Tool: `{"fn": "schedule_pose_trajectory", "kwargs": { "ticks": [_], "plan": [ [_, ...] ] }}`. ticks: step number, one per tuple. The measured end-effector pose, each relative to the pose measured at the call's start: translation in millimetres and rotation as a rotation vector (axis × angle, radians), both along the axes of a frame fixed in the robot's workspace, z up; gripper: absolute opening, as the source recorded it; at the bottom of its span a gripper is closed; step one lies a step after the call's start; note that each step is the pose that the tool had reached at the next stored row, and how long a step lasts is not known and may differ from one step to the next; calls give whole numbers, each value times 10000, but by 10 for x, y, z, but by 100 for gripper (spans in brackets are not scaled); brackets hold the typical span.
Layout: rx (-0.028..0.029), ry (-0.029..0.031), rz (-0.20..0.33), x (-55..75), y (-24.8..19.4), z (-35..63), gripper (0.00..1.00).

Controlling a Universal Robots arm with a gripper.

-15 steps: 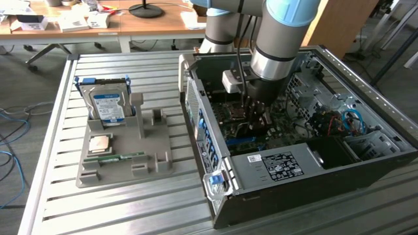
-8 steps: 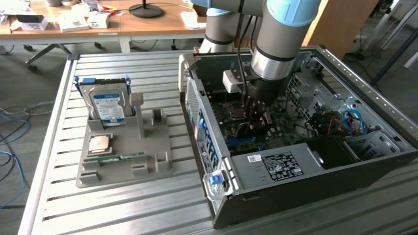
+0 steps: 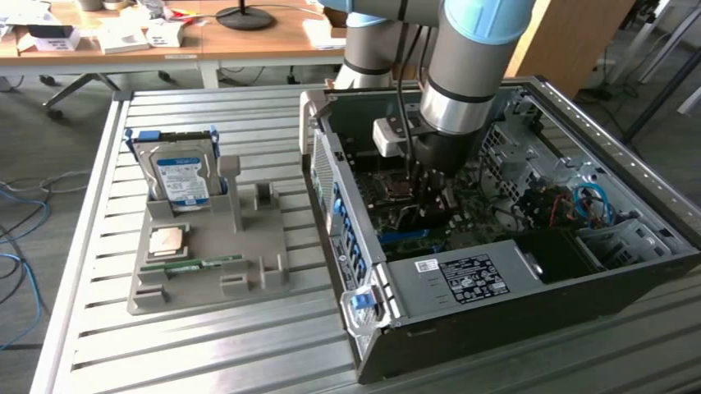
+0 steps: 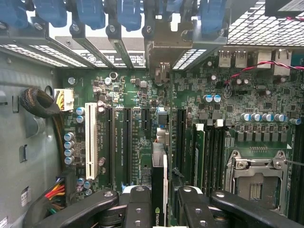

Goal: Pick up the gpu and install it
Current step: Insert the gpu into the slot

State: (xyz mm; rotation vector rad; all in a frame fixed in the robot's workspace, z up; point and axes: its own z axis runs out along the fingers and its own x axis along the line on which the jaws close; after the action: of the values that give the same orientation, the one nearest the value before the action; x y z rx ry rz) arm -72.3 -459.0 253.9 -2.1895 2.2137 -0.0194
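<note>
The gpu (image 4: 159, 164) stands edge-on between my gripper's two black fingers (image 4: 137, 204), so my gripper (image 4: 160, 202) is shut on it. Its silver bracket (image 4: 164, 47) reaches the rear slot openings of the case. The card sits in line with a black expansion slot (image 4: 145, 124) on the green motherboard (image 4: 123, 95). I cannot tell whether its edge is seated. In the exterior view my gripper (image 3: 429, 197) is lowered deep inside the open computer case (image 3: 493, 271), over the motherboard.
A white slot (image 4: 90, 135), memory slots and the CPU socket (image 4: 256, 183) flank the card. A black cable bundle (image 4: 38, 102) lies near the case wall. At the exterior view's left a grey holder (image 3: 208, 279) carries a hard drive (image 3: 180, 176), a CPU (image 3: 167, 240) and a green memory stick (image 3: 197, 265).
</note>
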Motion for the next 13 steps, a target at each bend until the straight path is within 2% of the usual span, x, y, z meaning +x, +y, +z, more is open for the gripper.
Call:
{"fn": "schedule_pose_trajectory", "kwargs": {
  "ticks": [3,13],
  "plan": [
    [3,-29,1,-8,0,-1,26],
    [-1,-31,-20,-29,0,-1,26]
  ]
}}
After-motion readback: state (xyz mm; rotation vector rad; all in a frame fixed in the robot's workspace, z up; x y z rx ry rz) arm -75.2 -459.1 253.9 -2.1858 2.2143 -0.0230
